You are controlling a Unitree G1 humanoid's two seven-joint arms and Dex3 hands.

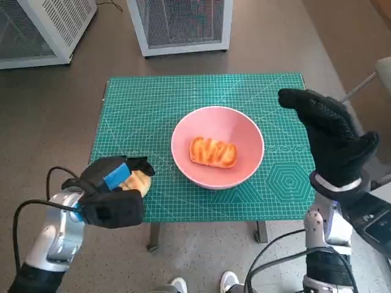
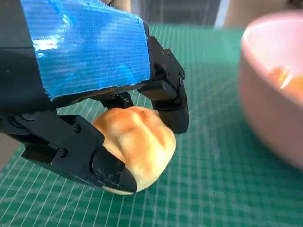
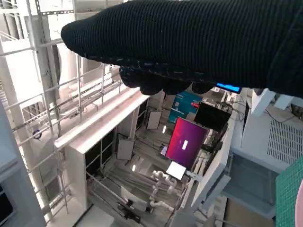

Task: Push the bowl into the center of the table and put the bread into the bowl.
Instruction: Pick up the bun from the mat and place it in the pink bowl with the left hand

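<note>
The left hand (image 2: pixel 94 118) holds a bread roll (image 2: pixel 135 144) tight just beside the pink bowl (image 1: pixel 217 146), while the right hand (image 1: pixel 330 131) hangs empty, fingers apart, past the bowl's other side.

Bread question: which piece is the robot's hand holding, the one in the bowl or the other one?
The plain pale bread outside the pink bowl, near the table's front left edge; the left hand grips it. The striped glazed bread lies untouched in the bowl.
</note>
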